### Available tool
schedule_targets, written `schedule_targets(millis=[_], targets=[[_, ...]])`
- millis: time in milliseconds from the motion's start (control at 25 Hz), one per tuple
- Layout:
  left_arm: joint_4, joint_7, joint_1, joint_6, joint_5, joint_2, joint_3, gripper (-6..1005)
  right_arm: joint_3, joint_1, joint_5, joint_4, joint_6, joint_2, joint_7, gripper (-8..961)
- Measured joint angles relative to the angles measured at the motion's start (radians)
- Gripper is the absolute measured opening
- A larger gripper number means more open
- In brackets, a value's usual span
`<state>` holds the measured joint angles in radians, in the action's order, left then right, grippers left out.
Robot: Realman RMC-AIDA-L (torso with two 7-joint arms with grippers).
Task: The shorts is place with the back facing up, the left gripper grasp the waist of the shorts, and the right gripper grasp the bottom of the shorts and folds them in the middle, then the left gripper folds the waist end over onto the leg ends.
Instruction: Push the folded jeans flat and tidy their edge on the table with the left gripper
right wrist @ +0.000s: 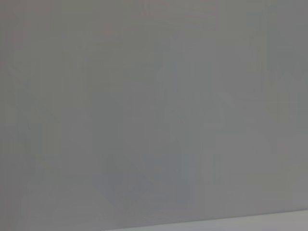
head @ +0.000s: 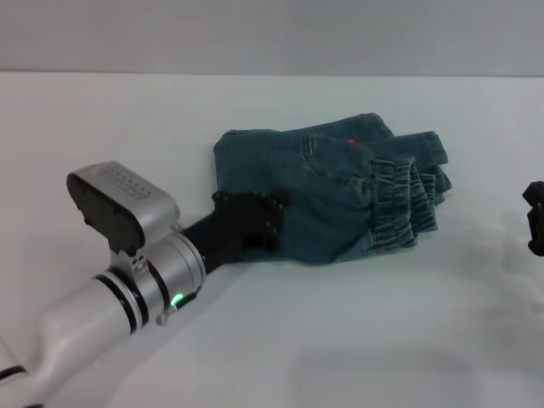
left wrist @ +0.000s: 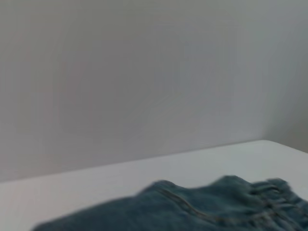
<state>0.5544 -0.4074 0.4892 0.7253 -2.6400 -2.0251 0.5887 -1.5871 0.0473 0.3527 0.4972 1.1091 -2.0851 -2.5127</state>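
The blue denim shorts [head: 327, 191] lie folded into a compact stack in the middle of the white table [head: 382, 340]. The ruffled elastic waist [head: 399, 204] rests on top at the stack's right end. The leg hems under it do not show distinctly. My left gripper [head: 255, 223], on the arm with the green ring, sits at the near-left edge of the stack, by the fold. The left wrist view shows the shorts [left wrist: 202, 211] close below the camera. My right gripper [head: 535, 219] is only a black sliver at the far right, well apart from the shorts.
A plain grey wall [head: 272, 34] runs behind the table's far edge. Bare white tabletop surrounds the shorts on all sides. The right wrist view shows only the wall [right wrist: 154, 106] and a strip of table.
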Motion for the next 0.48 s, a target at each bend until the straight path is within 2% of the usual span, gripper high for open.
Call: schedule_targets(millis=[200,360,480], targets=[[-0.006,-0.154,-0.008,-0.022,-0.070,0.001,-0.006,100,0.002,0.004,0.000,0.000,-0.001,0.002,0.000,0],[-0.044,-0.186,-0.002,-0.030,-0.106,-0.016,0.001,104,0.002,0.006,0.000,0.000,-0.002,0.002,0.000,-1],[-0.081,-0.191,0.030,-0.054,-0.108,-0.025,0.004,106,0.003,0.006,0.000,0.000,-0.003,0.002,0.000,-1]])
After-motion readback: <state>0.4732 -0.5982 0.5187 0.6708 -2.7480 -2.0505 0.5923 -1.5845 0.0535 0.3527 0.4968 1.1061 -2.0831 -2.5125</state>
